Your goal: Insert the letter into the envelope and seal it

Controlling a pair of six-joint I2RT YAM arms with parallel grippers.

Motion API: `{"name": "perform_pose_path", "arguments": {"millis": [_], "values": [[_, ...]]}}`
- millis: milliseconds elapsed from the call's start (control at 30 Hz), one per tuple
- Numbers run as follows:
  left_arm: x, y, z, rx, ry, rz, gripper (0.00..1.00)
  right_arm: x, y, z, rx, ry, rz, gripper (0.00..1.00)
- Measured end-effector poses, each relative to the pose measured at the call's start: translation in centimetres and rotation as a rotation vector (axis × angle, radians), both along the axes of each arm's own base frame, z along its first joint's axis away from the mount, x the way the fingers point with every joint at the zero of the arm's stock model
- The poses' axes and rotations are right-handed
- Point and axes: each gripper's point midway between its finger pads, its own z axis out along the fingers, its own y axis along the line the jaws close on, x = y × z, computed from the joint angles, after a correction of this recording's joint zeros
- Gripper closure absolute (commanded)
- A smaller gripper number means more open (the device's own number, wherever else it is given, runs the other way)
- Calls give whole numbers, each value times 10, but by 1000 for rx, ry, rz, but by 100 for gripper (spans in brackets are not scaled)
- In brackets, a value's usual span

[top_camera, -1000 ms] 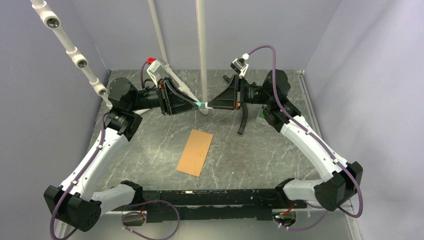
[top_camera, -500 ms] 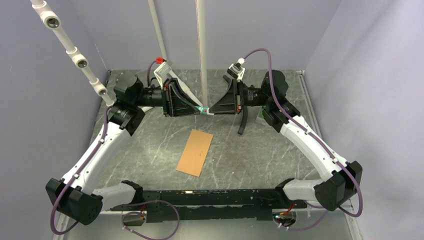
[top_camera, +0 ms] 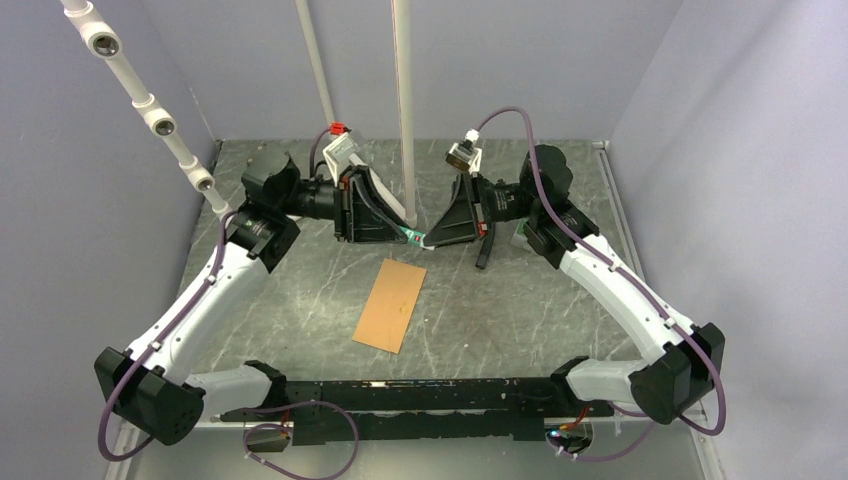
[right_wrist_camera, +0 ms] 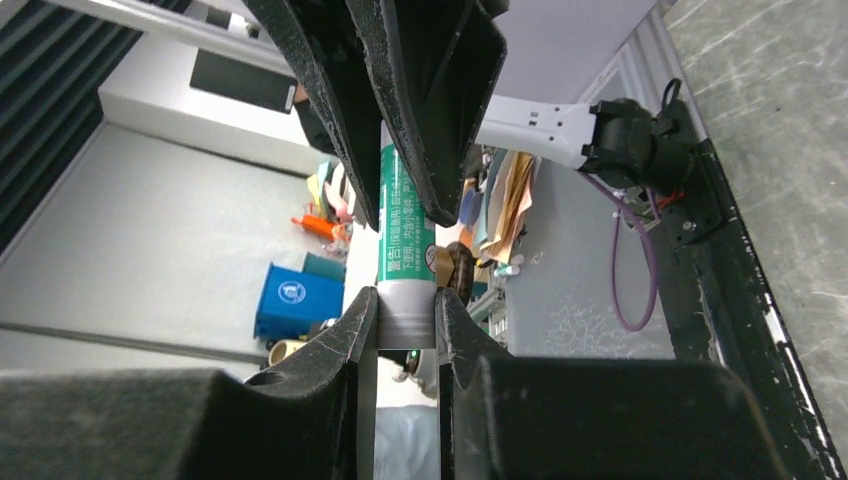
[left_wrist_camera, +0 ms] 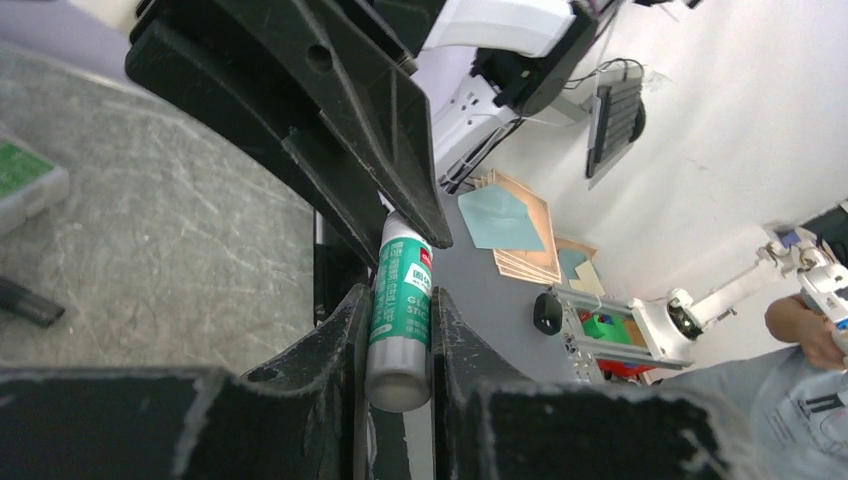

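The orange-brown envelope (top_camera: 390,305) lies flat on the table, in front of both grippers. No pale peach-pink letter shows in any view. A green-labelled glue stick (top_camera: 413,236) hangs in the air between the two grippers, above the envelope's far end. My left gripper (top_camera: 403,231) is shut on one end of the glue stick (left_wrist_camera: 401,305). My right gripper (top_camera: 426,239) is shut on its other, grey end (right_wrist_camera: 405,310). The two grippers face each other tip to tip.
A black strip (top_camera: 486,246) and a small green-labelled box (left_wrist_camera: 25,182) lie on the table under the right arm. White poles (top_camera: 404,100) stand at the back centre and a white pipe (top_camera: 150,105) at the back left. The black arm base (top_camera: 420,395) runs along the near edge.
Both grippers, still joined on the glue stick, have come down and toward the near side, closer to the envelope's far end. The envelope has not moved.
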Motion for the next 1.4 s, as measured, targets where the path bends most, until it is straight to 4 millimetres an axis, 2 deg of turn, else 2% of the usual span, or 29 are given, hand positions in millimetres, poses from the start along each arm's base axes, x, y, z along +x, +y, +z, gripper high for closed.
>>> {"name": "perform_pose_path", "arguments": {"millis": [67,100,133,200,300,433,500,667,767,867,1033,1267,1400], "values": [[5,-4,-5,23,18,44,58,6,-5,-5,-10,1,-33,100],[9,-6,-7,34,24,74,38,13,-8,-7,-16,-3,-64,100],[15,-8,-9,42,20,115,24,23,-10,-9,-21,-5,-116,100],[26,-18,-22,78,39,184,9,45,-9,-14,-34,-20,-228,100],[40,-24,-58,179,116,299,7,74,-18,-37,-97,-7,-374,100],[70,-5,-91,278,165,508,7,110,-49,-87,-247,35,-571,100],[80,8,-100,311,179,600,7,123,-66,-114,-338,53,-659,100],[93,33,-107,350,187,768,7,143,-115,-188,-593,84,-857,100],[96,39,-109,364,194,811,7,144,-144,-232,-736,114,-945,100],[97,41,-112,377,205,823,7,140,-167,-266,-846,130,-1006,100],[97,41,-113,377,215,826,7,134,-188,-299,-936,104,-1077,100],[99,39,-119,390,235,826,7,144,-207,-320,-1001,39,-1154,100],[101,42,-126,416,251,847,7,149,-210,-334,-1037,31,-1153,90]]}}
